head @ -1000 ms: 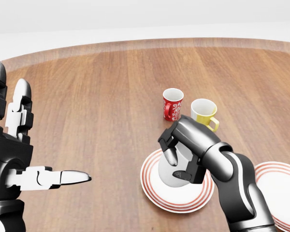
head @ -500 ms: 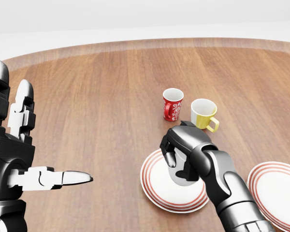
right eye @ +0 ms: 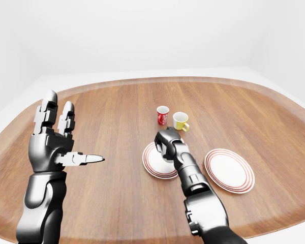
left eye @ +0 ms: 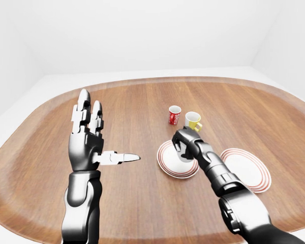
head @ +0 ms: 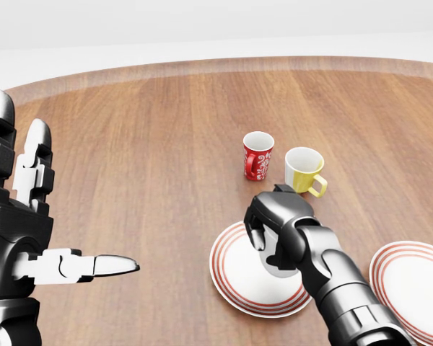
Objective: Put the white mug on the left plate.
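Lowered onto left plate (head: 234,285), white mug (head: 278,268) inside right robot hand (head: 268,232).

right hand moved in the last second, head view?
Yes. The right hand, shut on the white mug, has shifted slightly right and down over the left plate; the red mug stays put.

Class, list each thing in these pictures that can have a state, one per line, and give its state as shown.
White mug: gripped by the right hand, over the left plate; contact with the plate cannot be told.
Right hand: shut on the white mug.
Left hand: open, fingers spread, holding nothing.
Left plate: flat on the table.
Right plate: flat, bare.
Red mug: upright.
Yellow mug: upright.
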